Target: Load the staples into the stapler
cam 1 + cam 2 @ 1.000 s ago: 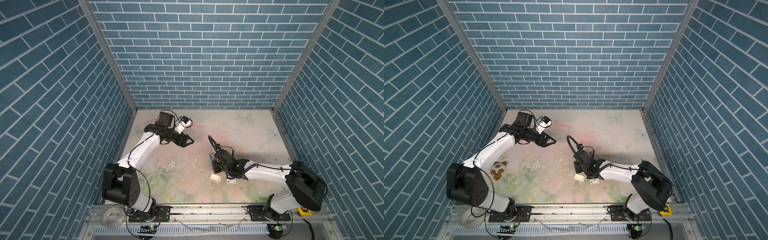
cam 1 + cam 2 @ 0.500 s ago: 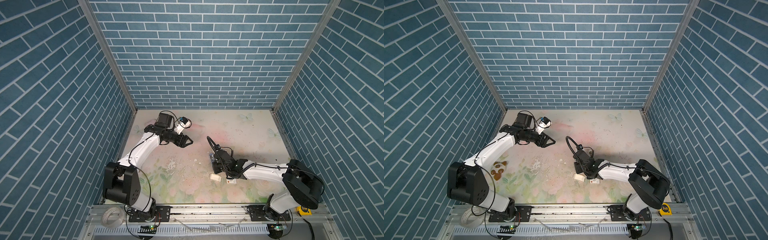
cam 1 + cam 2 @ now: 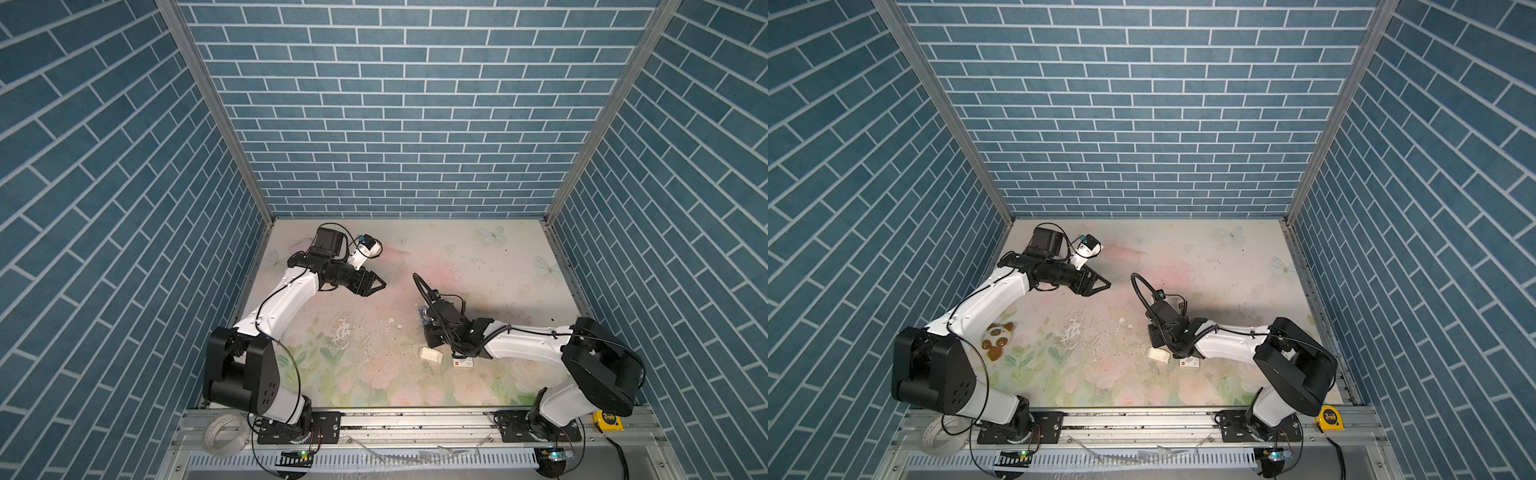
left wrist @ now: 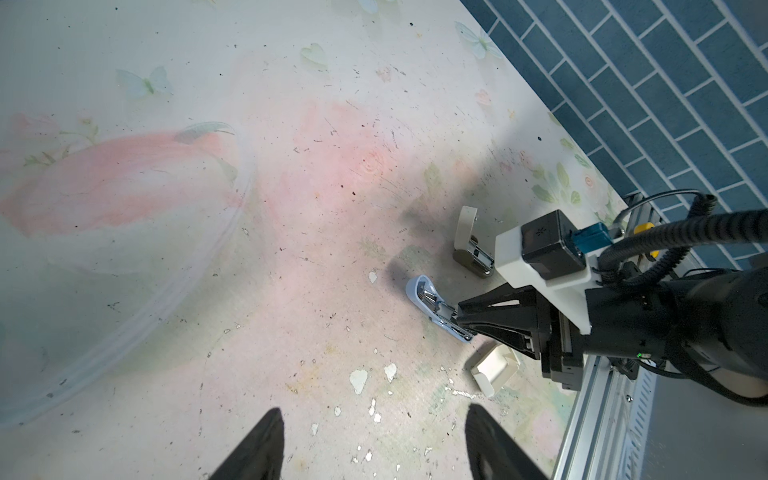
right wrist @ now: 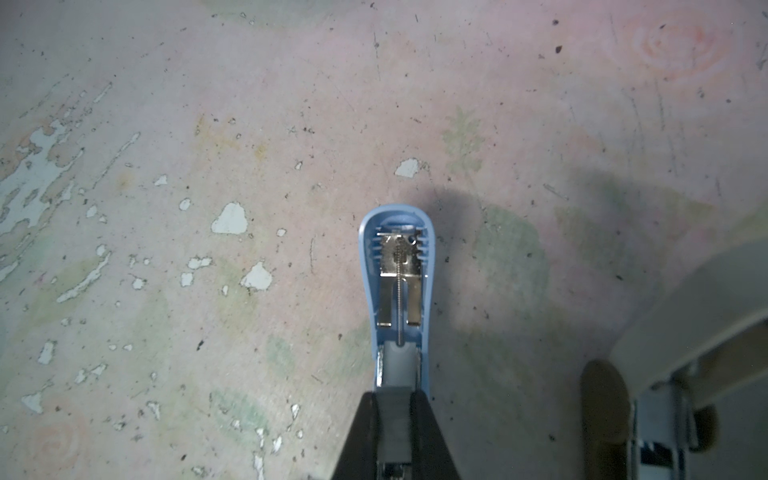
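The blue stapler (image 5: 397,274) is held low over the bench (image 3: 478,257), a little right of its middle. It is open, so the metal spring and plates inside its top shell face the right wrist camera. The right end effector (image 5: 397,401) is clamped on the stapler's rear end, with the nose sticking straight out beyond the black fingertips (image 5: 432,419). Whether the nose touches the bench cannot be told. Just on the front-rail side of that end effector lies the small white cardboard tray (image 3: 431,354), open side up. The staple strips themselves are too small to make out. Just beside the tray, under the right forearm, lies a white sleeve (image 3: 462,364) with a red mark. On the far side of the right end effector, seen from the left wrist, stands a second stapler (image 4: 465,224) with its white top swung upward off an olive base. Well apart, toward the far left of the bench, the left end effector (image 3: 374,286) hangs in the air with its fingers spread, gripping nothing.
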